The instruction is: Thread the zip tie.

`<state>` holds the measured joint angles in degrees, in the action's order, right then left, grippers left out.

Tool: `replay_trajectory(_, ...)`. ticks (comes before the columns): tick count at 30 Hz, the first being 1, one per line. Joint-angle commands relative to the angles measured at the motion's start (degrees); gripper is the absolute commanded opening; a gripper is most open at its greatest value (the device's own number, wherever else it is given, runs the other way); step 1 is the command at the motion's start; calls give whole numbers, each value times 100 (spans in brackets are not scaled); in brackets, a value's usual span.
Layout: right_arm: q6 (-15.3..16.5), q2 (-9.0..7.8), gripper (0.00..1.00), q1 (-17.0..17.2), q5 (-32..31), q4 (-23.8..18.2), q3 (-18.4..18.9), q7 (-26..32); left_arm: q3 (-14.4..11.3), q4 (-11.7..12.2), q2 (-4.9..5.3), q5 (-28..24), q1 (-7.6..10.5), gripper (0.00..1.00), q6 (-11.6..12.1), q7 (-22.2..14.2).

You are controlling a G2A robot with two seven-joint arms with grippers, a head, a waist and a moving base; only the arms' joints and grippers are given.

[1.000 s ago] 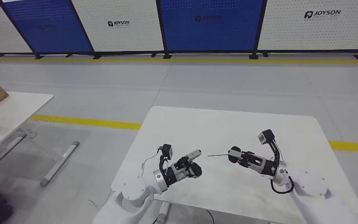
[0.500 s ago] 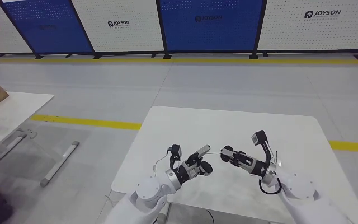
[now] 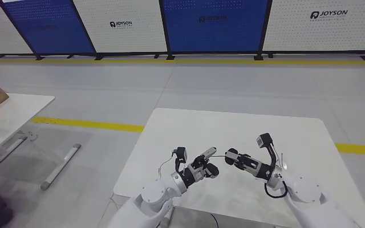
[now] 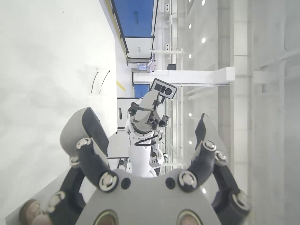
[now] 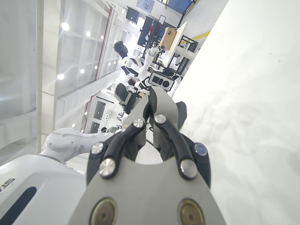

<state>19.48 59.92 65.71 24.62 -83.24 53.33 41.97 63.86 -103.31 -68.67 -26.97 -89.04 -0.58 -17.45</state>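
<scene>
A thin dark zip tie [image 3: 220,153] spans the short gap between the two grippers above the white table [image 3: 228,122]. My right gripper [image 3: 230,155] is shut on one end of it; in the right wrist view its fingertips [image 5: 151,95] are pressed together. Facing it, my left gripper [image 3: 210,161] is open, one finger above the tie's free end and one below. In the left wrist view the fingers [image 4: 93,127] stand wide apart with the right arm's gripper [image 4: 150,120] beyond them. The tie itself is too thin to make out in either wrist view.
Two spare zip ties [image 4: 99,81] lie on the table behind the right arm, near its right edge [image 3: 279,161]. The table's near edge lies just below both arms. The far half of the tabletop is bare.
Since a second ago both arms have closed in on each other, the left gripper moving right and the right gripper left. Over the last half second almost nothing has moved.
</scene>
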Motion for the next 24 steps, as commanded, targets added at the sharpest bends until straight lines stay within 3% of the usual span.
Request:
replay_trajectory(1,0,0,0,0,0,0,0,0,-55,48,-35,-74,64,100,35,351)
replay_trajectory(11,0,0,0,0,0,0,0,0,-58,52,-35,-65,66,100,38,357)
replay_trajectory(15,0,0,0,0,0,0,0,0,-135,123,-29,239,101,100,149,297)
replay_trajectory(16,0,0,0,0,0,0,0,0,-138,132,-29,248,104,75,168,304)
replay_trajectory(18,0,0,0,0,0,0,0,0,-149,139,-30,285,111,1,210,312)
replay_trajectory(24,0,0,0,0,0,0,0,0,-134,144,-26,330,101,0,305,344)
